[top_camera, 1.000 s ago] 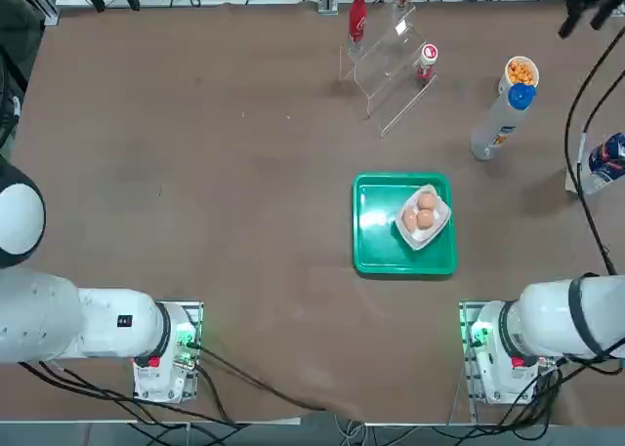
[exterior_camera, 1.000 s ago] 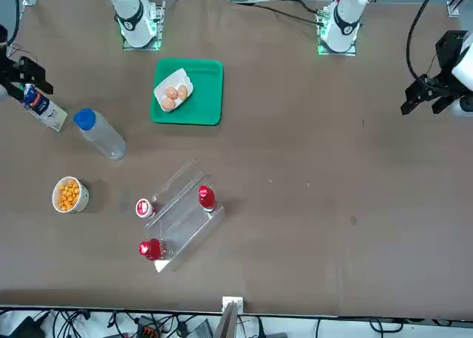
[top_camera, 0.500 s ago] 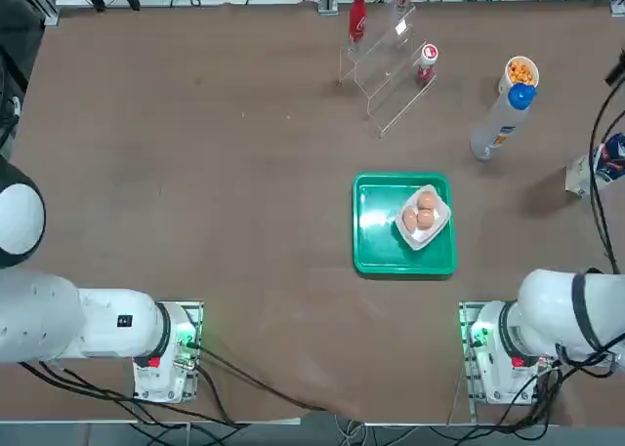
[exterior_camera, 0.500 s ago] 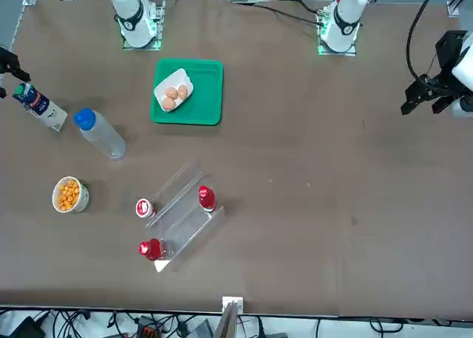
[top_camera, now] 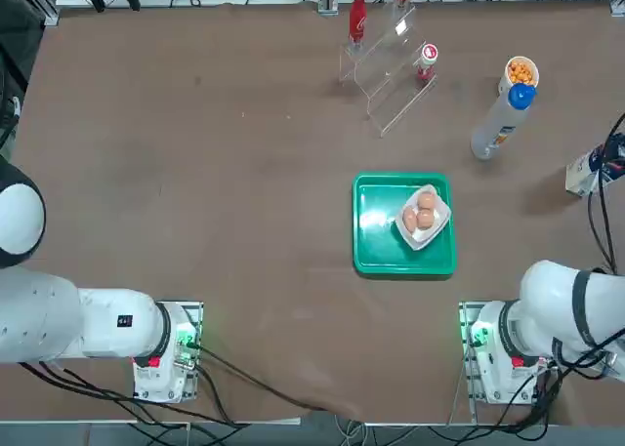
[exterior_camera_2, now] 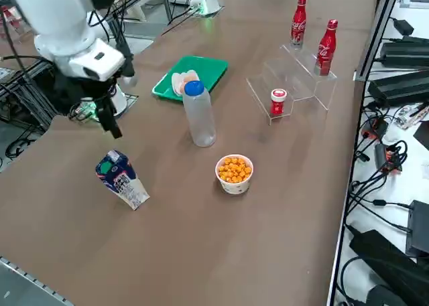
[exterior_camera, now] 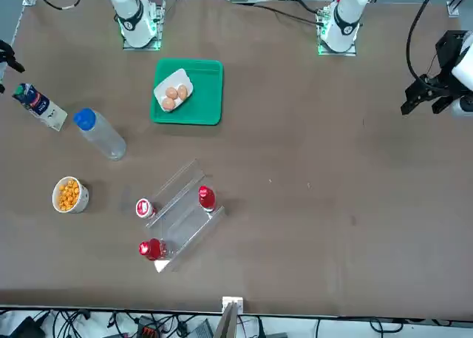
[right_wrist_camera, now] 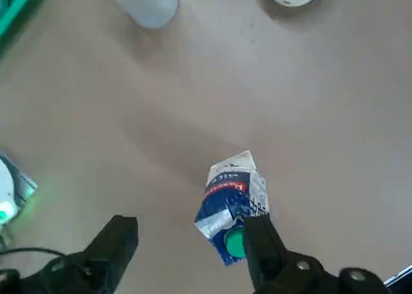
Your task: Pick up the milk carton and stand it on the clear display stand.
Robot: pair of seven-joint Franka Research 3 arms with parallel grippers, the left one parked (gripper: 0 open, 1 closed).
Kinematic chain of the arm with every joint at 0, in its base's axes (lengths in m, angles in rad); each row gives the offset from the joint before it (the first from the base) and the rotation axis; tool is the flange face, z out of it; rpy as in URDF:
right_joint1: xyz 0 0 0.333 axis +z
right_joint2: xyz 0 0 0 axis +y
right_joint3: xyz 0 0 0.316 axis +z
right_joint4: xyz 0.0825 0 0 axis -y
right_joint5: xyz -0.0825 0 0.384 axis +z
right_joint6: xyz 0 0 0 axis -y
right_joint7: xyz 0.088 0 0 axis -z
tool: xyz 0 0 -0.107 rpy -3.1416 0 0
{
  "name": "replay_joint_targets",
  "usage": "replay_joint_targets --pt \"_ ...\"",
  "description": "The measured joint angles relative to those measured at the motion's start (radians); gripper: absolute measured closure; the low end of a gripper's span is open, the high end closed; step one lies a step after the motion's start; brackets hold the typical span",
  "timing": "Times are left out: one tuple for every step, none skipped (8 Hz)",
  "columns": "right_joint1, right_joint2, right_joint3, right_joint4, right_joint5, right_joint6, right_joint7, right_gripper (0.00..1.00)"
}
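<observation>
In the right wrist view, the right claw [right_wrist_camera: 191, 221] is wide open, its two fingers well apart and nothing held between them; the milk carton [right_wrist_camera: 235, 207], blue and white with a green cap [right_wrist_camera: 235, 242], shows partly behind one finger.

In the right side view, the claw hangs near the carton, apart from it; the carton stands on the counter [exterior_camera_2: 181, 232], well apart from the clear display stand [exterior_camera_2: 295, 75]; between them are a white bottle [exterior_camera_2: 200, 118] with a blue cap, upright, and a cup [exterior_camera_2: 234, 174] of orange pieces; two tall red bottles and a short red one with a white cap [exterior_camera_2: 278, 101] are at the stand.

In the top view, the carton is near the counter's right edge, cables [top_camera: 604, 207] crossing over it; the stand is at the far side; the green tray [top_camera: 376, 236] lies nearer the arms' bases, with a white dish [top_camera: 442, 218] of eggs [top_camera: 426, 218] on it.

In the front view, the carton is toward the upper left, the bottle with the blue cap beside it; the stand is lower and nearer the middle, the cup between the carton and the stand.
</observation>
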Motion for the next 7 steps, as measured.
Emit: replay_joint_targets --pt "-0.028 0.000 0.000 -0.045 0.000 0.071 -0.076 0.00" --pt "-0.051 0.000 0.000 -0.089 0.000 0.142 -0.147 0.00" --pt "-0.070 0.001 0.000 -0.124 0.000 0.208 -0.229 0.00" --pt "-0.083 0.003 0.000 -0.143 0.000 0.252 -0.306 0.00" --pt "-0.091 0.007 0.000 -0.153 0.000 0.273 -0.356 0.00" --pt "-0.092 0.011 0.001 -0.160 0.000 0.288 -0.384 0.00" --pt "-0.092 0.017 0.003 -0.168 0.000 0.307 -0.404 0.00"
